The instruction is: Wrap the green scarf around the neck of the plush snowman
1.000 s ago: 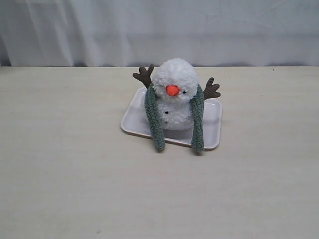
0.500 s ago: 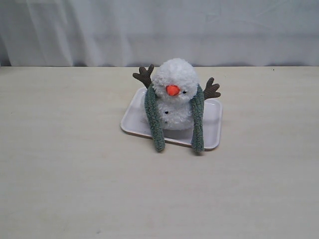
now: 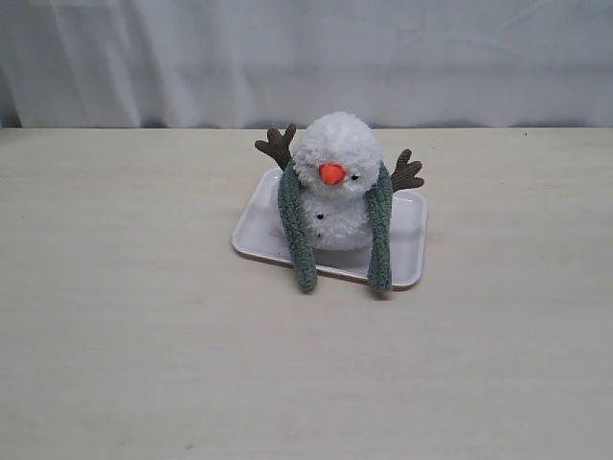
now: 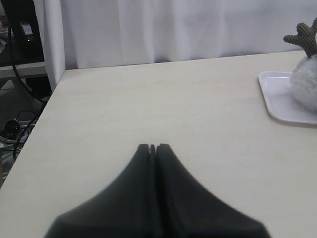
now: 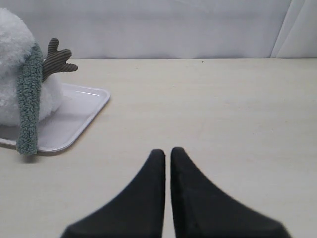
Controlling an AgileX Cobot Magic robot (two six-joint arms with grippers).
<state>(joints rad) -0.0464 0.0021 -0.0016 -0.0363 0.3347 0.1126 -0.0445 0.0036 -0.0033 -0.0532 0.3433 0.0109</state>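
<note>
The table (image 3: 115,335) fills most of the frame; just above centre a white tray (image 3: 410,230) carries the plush snowman (image 3: 335,144); the green scarf (image 3: 380,230) hangs from either side of its neck, ends uncrossed in front; the left claw (image 4: 153,148) is closed and empty, the right claw (image 5: 167,151) nearly so; tugging one end could strip the scarf off or topple the snowman.

Pale table (image 3: 144,335) — white tray (image 3: 254,225) on it.

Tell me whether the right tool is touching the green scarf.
Apart. The right wrist view shows a wide bare stretch of table between the right tool and the green scarf, which hangs on the snowman.
</note>
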